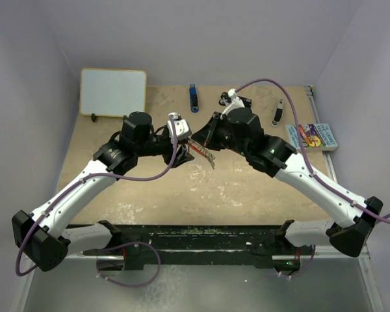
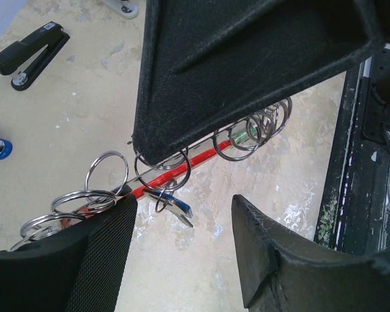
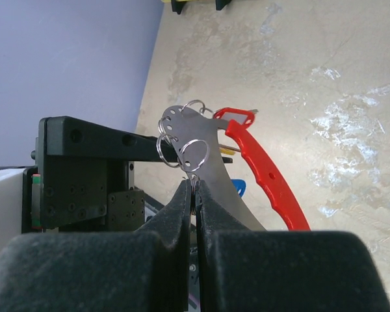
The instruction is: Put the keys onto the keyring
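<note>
The right claw (image 3: 194, 188) is seen closed tight, its two pads pressed flat together on a small split ring of the keyring (image 3: 266, 172). By that ring the keyring is held up above the desk (image 1: 149, 195), between the two arms. Its red crescent and a grey plate pierced with holes are shown in the right wrist view.

The left claw (image 2: 188, 177) is held partly open. A clear gap is left between its fingers, and nothing is clamped. The row of split rings and the red strip are seen running behind one finger (image 2: 247, 65); whether they touch it cannot be told. The other finger stands apart from them.

A blue-tagged key (image 2: 177, 209) is seen hanging from one ring. Traces of green and yellow tags are glimpsed, but their keys cannot be made out. Part of the ring row is hidden by the right claw, and its far end is covered by a black meshed pad. A black stapler (image 2: 29, 55) lies on the desk.
</note>
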Controlling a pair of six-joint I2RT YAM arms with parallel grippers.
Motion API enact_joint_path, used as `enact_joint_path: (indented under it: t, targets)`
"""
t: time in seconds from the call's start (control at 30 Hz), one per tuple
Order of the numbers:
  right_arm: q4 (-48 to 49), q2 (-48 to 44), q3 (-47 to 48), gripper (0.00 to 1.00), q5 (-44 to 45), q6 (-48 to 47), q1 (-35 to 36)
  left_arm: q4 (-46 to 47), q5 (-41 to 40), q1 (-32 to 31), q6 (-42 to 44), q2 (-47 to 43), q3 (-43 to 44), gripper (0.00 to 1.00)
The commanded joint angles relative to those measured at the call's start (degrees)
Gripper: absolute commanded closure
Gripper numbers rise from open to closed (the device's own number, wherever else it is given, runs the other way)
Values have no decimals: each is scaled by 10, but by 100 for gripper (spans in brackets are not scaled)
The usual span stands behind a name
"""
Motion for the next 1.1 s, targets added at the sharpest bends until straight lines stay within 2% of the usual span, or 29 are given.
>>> enact_joint_path:
  t: [0.0,0.17,0.3,0.37,0.43,0.5,0.63,0.73,1.07]
  targets:
    - [45,-9,1,100,-14,8,4,37,-11,-4,18,1,29,38]
    - [50,-16,-9,100,-14,11,4,39,-14,-4,24,1,25,45]
    - [51,-20,-15,100,-8,12,4,36,-14,-4,28,-2,25,55]
    - [52,-20,-15,100,-6,12,4,32,-9,-3,31,-3,25,62]
    - [52,-20,-15,100,-5,12,5,29,-3,-3,31,-7,25,77]
    - [53,-20,-15,100,-3,12,4,29,3,-3,30,-9,25,85]
    - [56,-19,-14,100,-2,13,4,18,10,-2,32,-11,27,86]
    - [53,-18,-13,100,2,12,4,10,10,-3,37,-12,28,95]
    - [43,-20,-34,100,24,9,4,-83,29,-3,52,-10,82,96]
